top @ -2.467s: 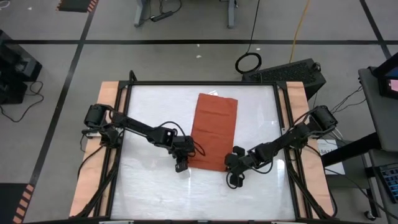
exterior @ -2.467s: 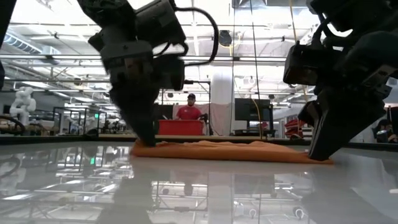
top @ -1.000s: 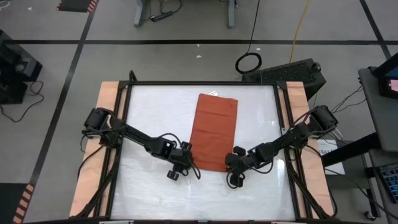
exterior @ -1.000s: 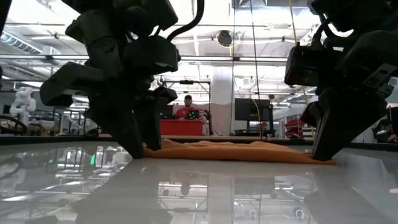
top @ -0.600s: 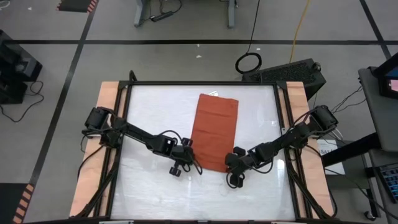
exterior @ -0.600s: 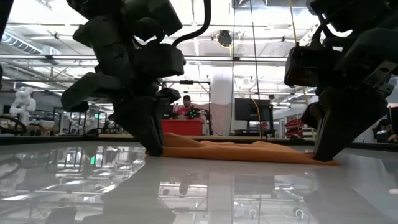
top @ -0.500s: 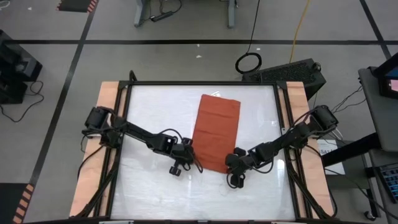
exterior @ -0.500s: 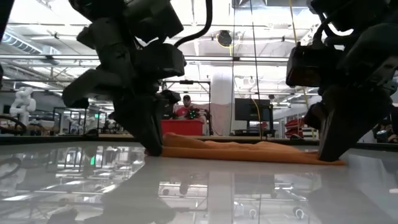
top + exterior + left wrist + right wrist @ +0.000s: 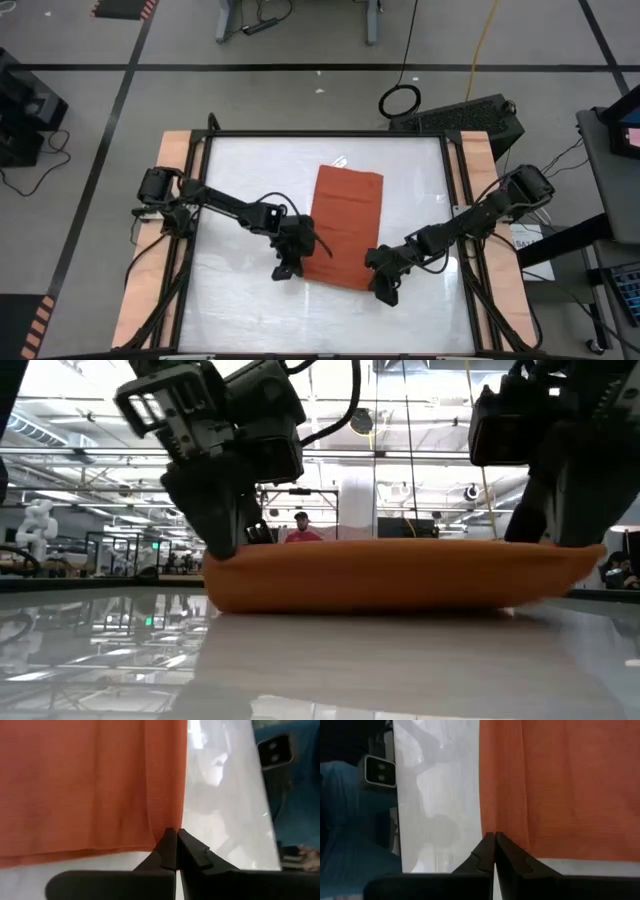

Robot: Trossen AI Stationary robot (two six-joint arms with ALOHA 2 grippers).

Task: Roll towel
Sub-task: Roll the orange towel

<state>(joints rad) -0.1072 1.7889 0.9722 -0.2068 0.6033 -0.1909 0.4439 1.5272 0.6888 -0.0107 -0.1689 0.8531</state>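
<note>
Since a moment ago the near short edge of the rust-orange, plain soft cloth towel has come up off the white, glossy rectangular tabletop, and both arms have drawn it slightly toward the near edge; the low view shows that edge hanging as a raised orange band between the two grippers; the rest of the towel lies flat, its long axis running from the table's far edge toward its near edge, about midway between the two wooden side rails; the left gripper is pinched tight on the towel's near-left corner, fingers together on the cloth; the right gripper is likewise clamped on the near-right corner, fingers pressed together.
</note>
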